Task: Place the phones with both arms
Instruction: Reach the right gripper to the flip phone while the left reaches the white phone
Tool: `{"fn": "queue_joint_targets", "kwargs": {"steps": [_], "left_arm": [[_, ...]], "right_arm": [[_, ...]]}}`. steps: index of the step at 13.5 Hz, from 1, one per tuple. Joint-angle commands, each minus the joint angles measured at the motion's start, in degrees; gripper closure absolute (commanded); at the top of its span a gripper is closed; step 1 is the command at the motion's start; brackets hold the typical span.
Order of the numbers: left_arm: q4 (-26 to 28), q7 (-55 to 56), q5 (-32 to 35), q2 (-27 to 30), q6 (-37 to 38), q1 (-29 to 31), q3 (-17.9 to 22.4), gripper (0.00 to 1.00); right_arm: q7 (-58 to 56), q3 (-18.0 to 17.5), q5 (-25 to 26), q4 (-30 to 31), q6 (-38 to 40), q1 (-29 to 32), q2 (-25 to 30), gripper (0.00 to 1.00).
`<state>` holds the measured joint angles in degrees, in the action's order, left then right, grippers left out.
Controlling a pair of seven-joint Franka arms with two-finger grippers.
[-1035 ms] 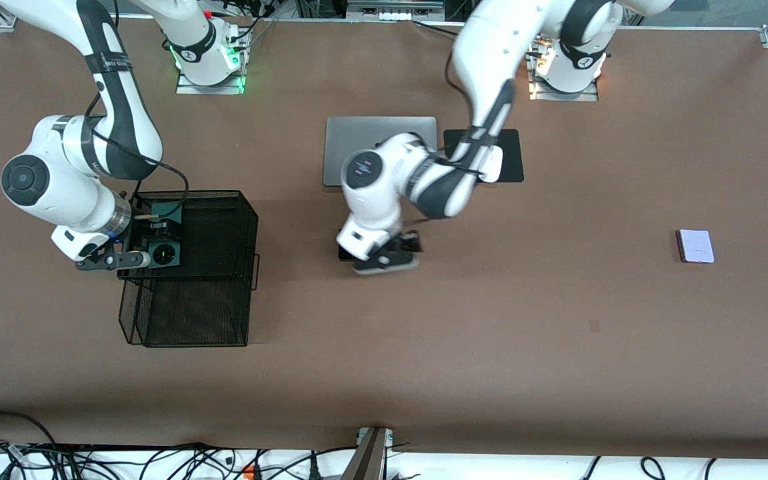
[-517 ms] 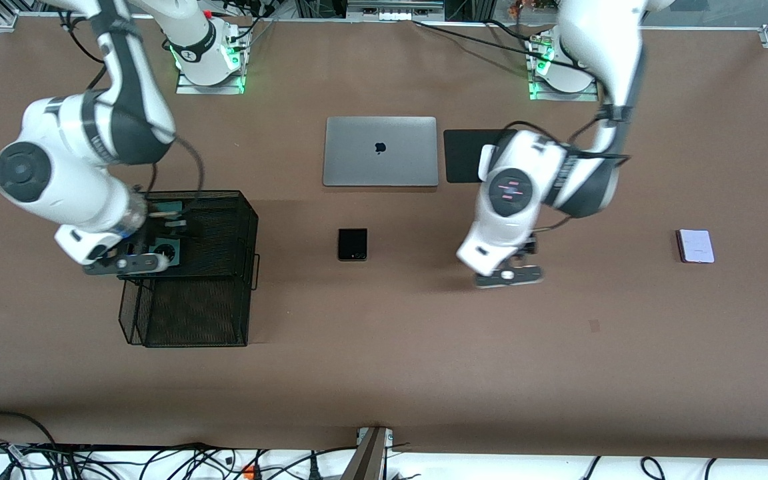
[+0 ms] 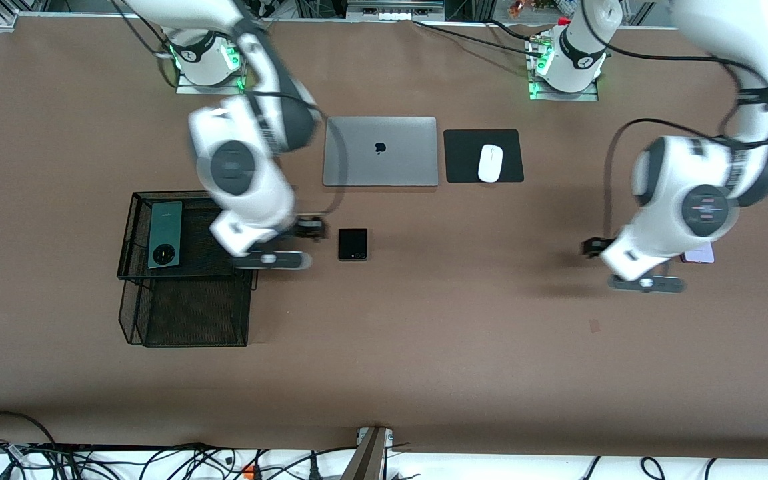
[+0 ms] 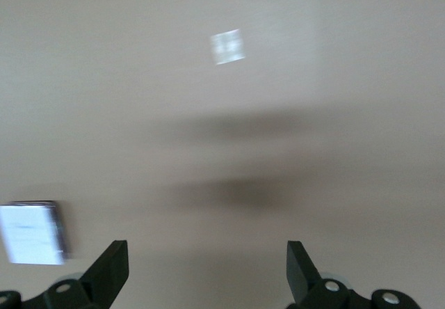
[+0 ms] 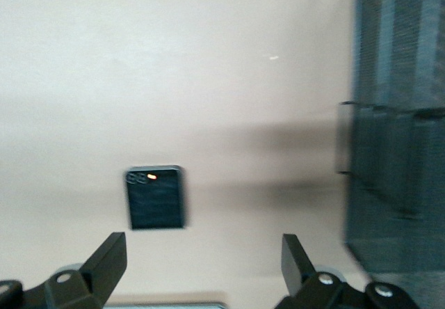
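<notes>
The dark-green phone [image 3: 164,235] lies flat in the top tier of the black mesh basket [image 3: 187,307]. The small black phone [image 3: 352,244] lies on the table beside the basket and shows in the right wrist view [image 5: 156,197]. My right gripper [image 3: 291,243] is open and empty above the table, between the basket and the black phone; in its wrist view [image 5: 204,267] the jaws stand wide apart. The pale-lilac phone [image 3: 703,253] is mostly hidden under my left arm and shows in the left wrist view [image 4: 31,234]. My left gripper [image 3: 614,265] is open and empty beside it, wide apart in its own view [image 4: 208,274].
A closed grey laptop [image 3: 380,151] and a white mouse [image 3: 490,163] on a black pad [image 3: 514,155] lie farther from the front camera than the black phone. The basket's wall [image 5: 396,128] shows in the right wrist view.
My right gripper let go of the dark-green phone in the basket and moved toward the black phone. My left arm swung from over the black phone to the lilac phone.
</notes>
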<state>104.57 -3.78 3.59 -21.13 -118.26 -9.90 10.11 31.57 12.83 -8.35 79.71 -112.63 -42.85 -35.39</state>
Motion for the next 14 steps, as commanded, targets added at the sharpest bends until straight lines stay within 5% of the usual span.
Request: {"fn": "queue_joint_targets", "kwargs": {"steps": [1, 6, 14], "left_arm": [[2.39, -8.50, 1.33, 1.79, -2.06, 6.27, -1.23, 0.00], [13.71, -16.51, 4.94, 2.93, -20.83, 17.69, -1.32, 0.00], [17.68, -20.29, 4.15, -1.36, -32.46, 27.46, -2.45, 0.00]], "right_arm": [[3.66, 0.97, -1.05, -3.60, -5.55, -2.75, -5.82, 0.01], [4.81, 0.53, -1.84, 2.71, -16.80, -5.22, -9.35, 0.02], [1.21, -1.23, -1.85, 10.46, -21.05, -5.22, -8.91, 0.01]]}}
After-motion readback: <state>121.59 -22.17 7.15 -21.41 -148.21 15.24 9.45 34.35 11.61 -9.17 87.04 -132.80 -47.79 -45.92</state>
